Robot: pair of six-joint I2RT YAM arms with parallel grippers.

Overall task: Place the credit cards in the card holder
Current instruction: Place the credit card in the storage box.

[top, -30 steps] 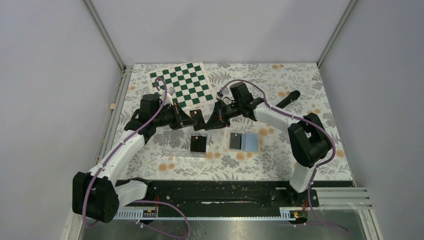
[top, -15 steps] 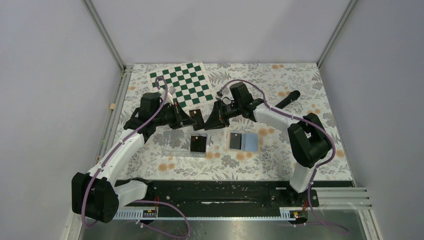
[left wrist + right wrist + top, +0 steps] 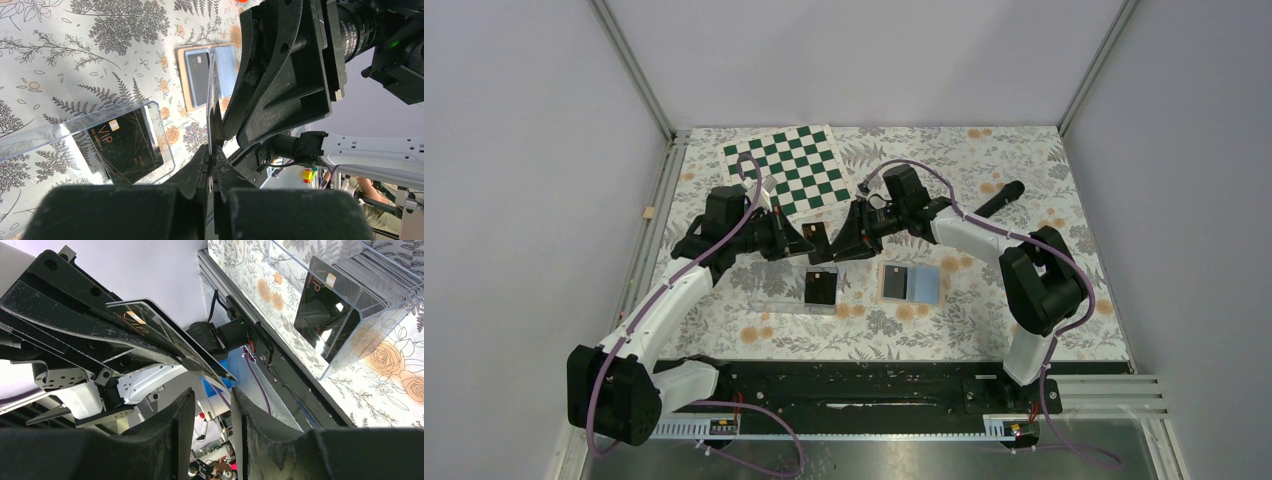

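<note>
My left gripper [image 3: 812,240] is shut on one of the credit cards [image 3: 213,95], a thin black card seen edge-on in the left wrist view and held above the table. My right gripper [image 3: 212,407] faces it tip to tip, open, with that card's [image 3: 150,327] corner just beyond its fingertips [image 3: 245,415]. The tan card holder [image 3: 924,284] lies open on the table at the right, and a black card [image 3: 893,282] lies on its left half. Further black cards [image 3: 821,287] stand in the clear tray [image 3: 774,290] below the grippers.
A green-and-white chessboard [image 3: 789,170] lies at the back left. A black microphone [image 3: 999,200] lies at the back right behind the right arm. The clear tray [image 3: 360,315] sits well below both grippers.
The right gripper's jaws have parted and it has edged left toward the card that the left gripper holds. The left arm has stayed in place.
</note>
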